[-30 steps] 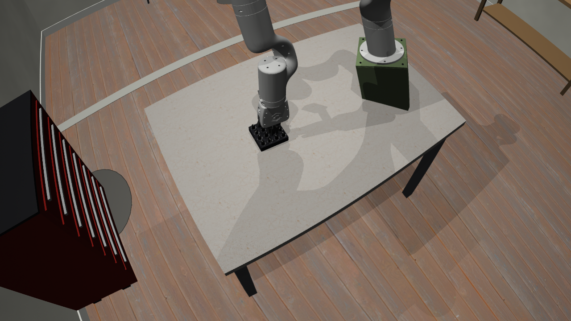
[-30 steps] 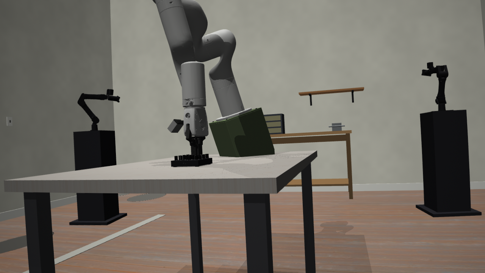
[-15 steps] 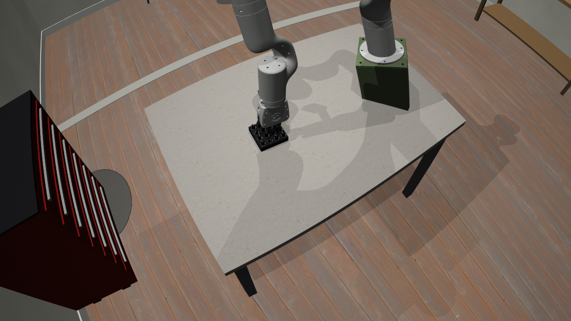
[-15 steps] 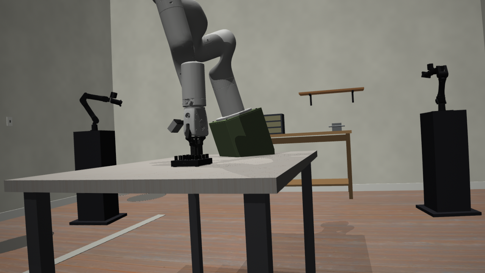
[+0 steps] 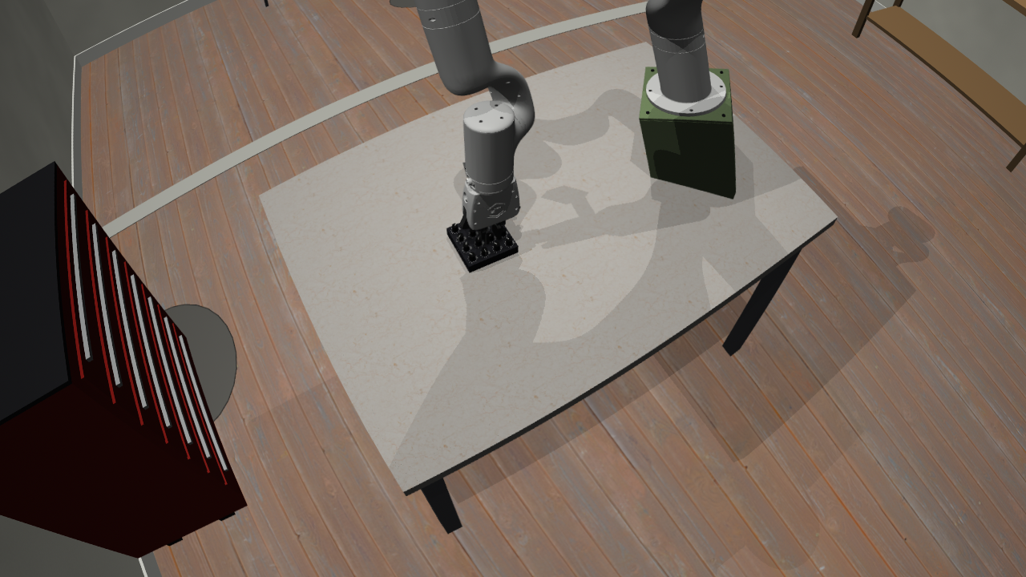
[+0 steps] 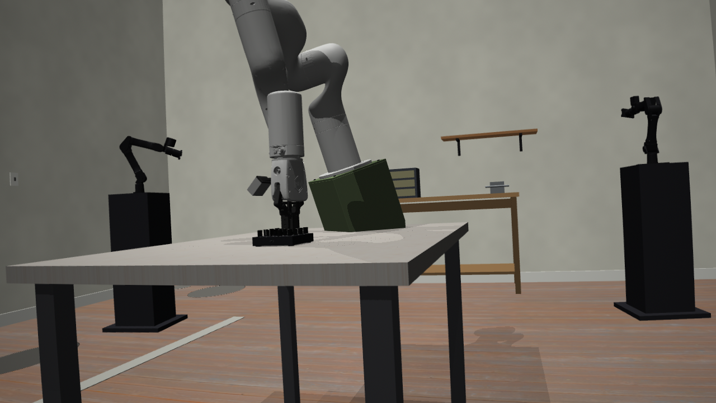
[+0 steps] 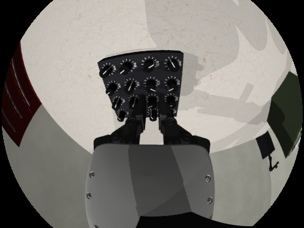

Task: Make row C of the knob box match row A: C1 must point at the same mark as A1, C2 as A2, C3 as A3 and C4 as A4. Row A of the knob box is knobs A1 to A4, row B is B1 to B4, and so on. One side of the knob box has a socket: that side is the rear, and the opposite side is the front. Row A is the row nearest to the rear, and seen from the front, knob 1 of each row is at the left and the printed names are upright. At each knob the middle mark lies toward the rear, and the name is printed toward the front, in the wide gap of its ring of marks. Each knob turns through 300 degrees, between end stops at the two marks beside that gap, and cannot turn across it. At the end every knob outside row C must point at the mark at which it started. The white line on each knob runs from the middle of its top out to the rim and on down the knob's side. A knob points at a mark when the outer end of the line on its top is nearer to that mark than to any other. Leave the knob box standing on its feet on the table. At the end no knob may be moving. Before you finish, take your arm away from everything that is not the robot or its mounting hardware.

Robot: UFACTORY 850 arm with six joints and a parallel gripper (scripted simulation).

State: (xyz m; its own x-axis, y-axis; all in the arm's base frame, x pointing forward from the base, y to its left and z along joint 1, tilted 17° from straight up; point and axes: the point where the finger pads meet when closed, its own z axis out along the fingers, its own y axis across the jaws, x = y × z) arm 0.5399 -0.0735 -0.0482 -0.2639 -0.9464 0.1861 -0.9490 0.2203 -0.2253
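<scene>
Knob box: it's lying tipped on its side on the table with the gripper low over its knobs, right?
Not tipped: the exterior view shows the knob box standing flat on the table. The gripper is indeed low over its knobs.
</scene>
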